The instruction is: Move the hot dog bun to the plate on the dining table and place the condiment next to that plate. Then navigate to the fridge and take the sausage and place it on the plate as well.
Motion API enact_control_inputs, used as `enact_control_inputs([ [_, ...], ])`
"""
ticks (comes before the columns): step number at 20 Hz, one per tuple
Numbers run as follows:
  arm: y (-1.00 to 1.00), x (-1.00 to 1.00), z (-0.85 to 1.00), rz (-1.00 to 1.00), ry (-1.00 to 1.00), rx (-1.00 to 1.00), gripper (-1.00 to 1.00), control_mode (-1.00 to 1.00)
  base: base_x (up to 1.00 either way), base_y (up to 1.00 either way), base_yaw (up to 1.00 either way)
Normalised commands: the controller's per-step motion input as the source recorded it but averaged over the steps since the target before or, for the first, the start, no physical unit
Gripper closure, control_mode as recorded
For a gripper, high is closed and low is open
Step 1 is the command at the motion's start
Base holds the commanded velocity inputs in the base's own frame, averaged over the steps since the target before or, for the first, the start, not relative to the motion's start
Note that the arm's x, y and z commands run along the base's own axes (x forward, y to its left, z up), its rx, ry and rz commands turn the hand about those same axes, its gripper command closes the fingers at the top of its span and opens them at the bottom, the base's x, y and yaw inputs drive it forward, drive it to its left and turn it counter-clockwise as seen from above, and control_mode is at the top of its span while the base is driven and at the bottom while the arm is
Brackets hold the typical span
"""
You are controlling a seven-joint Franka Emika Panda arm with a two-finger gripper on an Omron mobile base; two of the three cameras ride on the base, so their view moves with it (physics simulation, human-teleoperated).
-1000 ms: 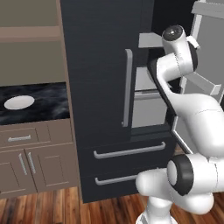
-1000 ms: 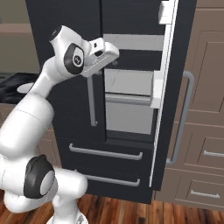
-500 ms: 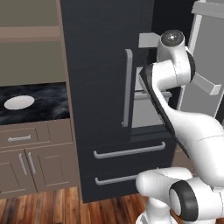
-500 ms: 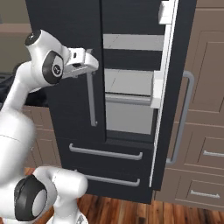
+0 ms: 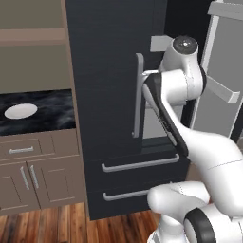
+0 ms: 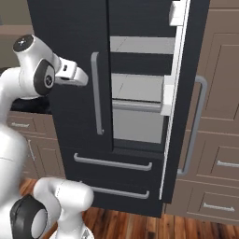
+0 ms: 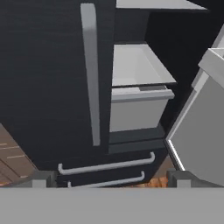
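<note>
Since the frame a second back, the white arm has folded away from the opening: its wrist, then up beside the shelves, now sits lower and further toward the closed left door, with the pincer [image 6: 80,78] short of that door's long grey handle [image 6: 96,93]. Nothing else in the kitchen has shifted, and the base has not driven.

Its two small dark finger tips [image 7: 43,178] stand wide apart with nothing between them. Ahead of the pincer stands the tall matte black double-door fridge [image 5: 102,71], its right door [image 6: 184,84] swung open. Straight ahead and a little to the right are pale grey shelves and a light grey drawer bin [image 7: 138,111]; below are the two grey drawer bars.

I judge that the fridge step is in hand: the door is open and the sausage must be fetched. No slim reddish-brown sausage can be made out on the visible shelves, so I cannot tell where it lies; it may be hidden or higher up. Bun, condiment and dining table are likewise elsewhere. Next the arm probably needs to reach into the lit opening to the pincer's right, find the sausage, then close on it.
</note>
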Motion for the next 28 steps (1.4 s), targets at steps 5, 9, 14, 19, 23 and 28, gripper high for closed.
enact_control_inputs([
  [5,0.32,0.12,-0.12,0.0,-0.03,0.04,-1.0,-1.0,0.0,0.0,0.0],
  [9,0.01,0.41,-0.05,0.0,-0.09,0.0,-1.0,-1.0,0.0,0.0,0.0],
  [14,0.0,0.53,-0.02,0.03,-0.03,0.0,-1.0,-1.0,0.0,0.0,0.0],
  [19,0.0,0.58,-0.06,0.04,0.0,0.03,-1.0,-1.0,0.0,0.0,0.0],
  [23,-0.05,0.41,-0.1,0.01,0.0,0.0,-1.0,-1.0,0.0,0.0,0.0],
  [28,-0.04,0.44,-0.14,0.0,0.0,0.0,-1.0,-1.0,0.0,0.0,0.0],
])
